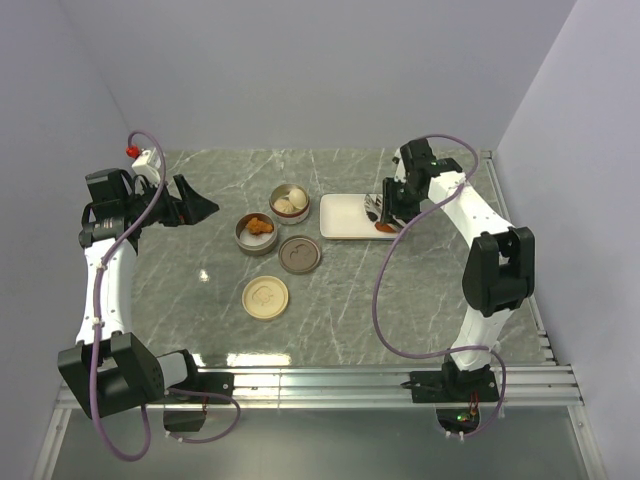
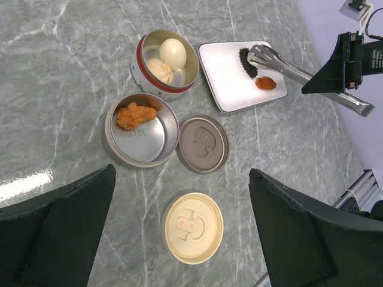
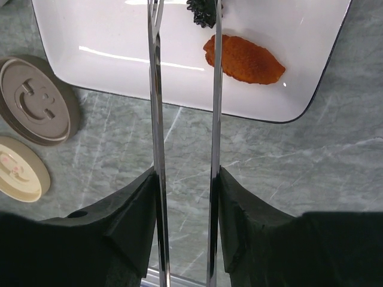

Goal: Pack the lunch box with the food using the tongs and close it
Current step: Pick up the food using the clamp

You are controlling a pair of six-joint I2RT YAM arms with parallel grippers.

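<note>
The lunch box is two open round tins: one (image 2: 142, 149) holds an orange chunk (image 2: 135, 115), the other (image 2: 146, 57) holds pale cream balls (image 2: 172, 52). On the white plate (image 3: 119, 36) lie a black lump (image 3: 200, 15) and a red-brown chunk (image 3: 245, 60). My right gripper (image 3: 185, 179) is shut on the silver tongs (image 3: 157, 119), one finger pressing each arm. The tongs' tips reach the black lump (image 2: 246, 63); whether they grip it I cannot tell. High over the left of the table, my left gripper (image 2: 182, 173) hangs wide open with nothing in it.
A brown lid (image 2: 203, 143) and a cream lid (image 2: 192, 227) lie flat on the marble table in front of the tins. The plate (image 1: 345, 216) sits right of the tins (image 1: 289, 203). Grey walls close in both sides; a metal rail runs along the near edge.
</note>
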